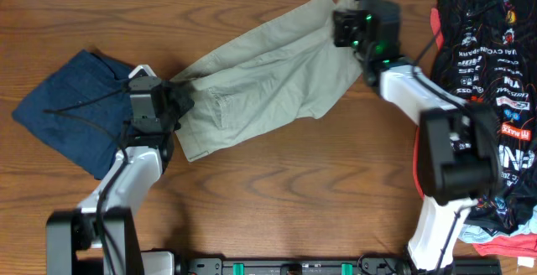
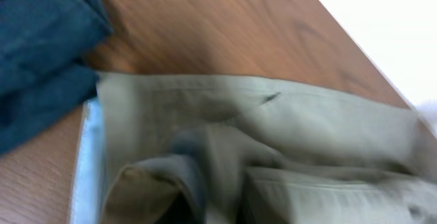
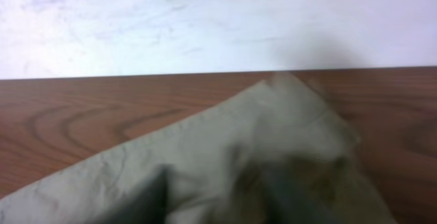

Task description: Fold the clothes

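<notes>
The clothes (image 1: 268, 82), a khaki-beige pair, lie on the wooden table (image 1: 294, 199) in a diagonal band that runs from the left-centre of the surface up to the far edge at the right-centre. The left gripper (image 1: 174, 101) is positioned at the lower left end of this band. The right gripper (image 1: 348, 25) is positioned at the upper right end, near the far table edge. In the left wrist view the khaki fabric (image 2: 273, 135) fills the lower part of the frame, with a seam across it and a pale blue strip along its left edge. A blurred dark shape sits under a fold at the bottom, and the left jaws stand slightly apart. In the right wrist view a corner of the fabric (image 3: 225, 156) points toward the pale wall (image 3: 205, 19), and the blurred dark areas at the bottom are the right jaws, standing half open. The navy trousers (image 1: 67, 111) lie folded at the left, just beside the khaki fabric. The black jersey (image 1: 491, 65) lies at the right edge, apart from the clothes.
</notes>
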### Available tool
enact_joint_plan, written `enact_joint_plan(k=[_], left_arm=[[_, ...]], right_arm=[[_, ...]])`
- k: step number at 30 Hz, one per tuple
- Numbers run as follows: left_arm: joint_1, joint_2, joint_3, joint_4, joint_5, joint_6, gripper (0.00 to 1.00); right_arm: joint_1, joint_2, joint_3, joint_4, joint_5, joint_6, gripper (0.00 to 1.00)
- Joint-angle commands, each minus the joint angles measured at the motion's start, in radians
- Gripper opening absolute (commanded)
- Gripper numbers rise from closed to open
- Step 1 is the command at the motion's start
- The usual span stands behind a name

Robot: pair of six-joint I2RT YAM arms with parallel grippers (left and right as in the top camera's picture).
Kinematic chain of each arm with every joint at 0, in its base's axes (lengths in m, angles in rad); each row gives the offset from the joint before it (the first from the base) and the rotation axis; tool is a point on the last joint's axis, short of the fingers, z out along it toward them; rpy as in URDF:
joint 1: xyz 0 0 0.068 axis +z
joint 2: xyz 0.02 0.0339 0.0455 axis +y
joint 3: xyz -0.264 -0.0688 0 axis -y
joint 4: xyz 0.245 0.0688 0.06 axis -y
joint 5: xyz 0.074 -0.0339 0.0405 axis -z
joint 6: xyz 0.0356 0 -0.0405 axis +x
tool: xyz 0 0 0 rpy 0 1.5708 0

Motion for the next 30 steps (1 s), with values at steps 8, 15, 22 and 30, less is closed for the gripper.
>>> enact_joint_plan(k=[8, 15, 22, 30], left_arm=[[0.075, 0.031, 0.009, -0.149, -0.035, -0.089, 0.35], [0.073, 0.031, 0.009, -0.332, 0.041, -0.089, 0.49], [0.072, 0.054, 0.002, -0.395, 0.102, -0.074, 0.79], [0.072, 0.066, 0.002, -0.382, 0.221, 0.027, 0.88]], right_arm=[[-0.019, 0.074, 0.017, -0.176, 0.151, -0.008, 0.66], [-0.058, 0.077, 0.016, -0.304, 0.129, -0.017, 0.66], [-0.042, 0.079, 0.016, -0.513, 0.155, -0.155, 0.61], [-0.064, 0.079, 0.016, -0.831, 0.385, -0.069, 0.48]])
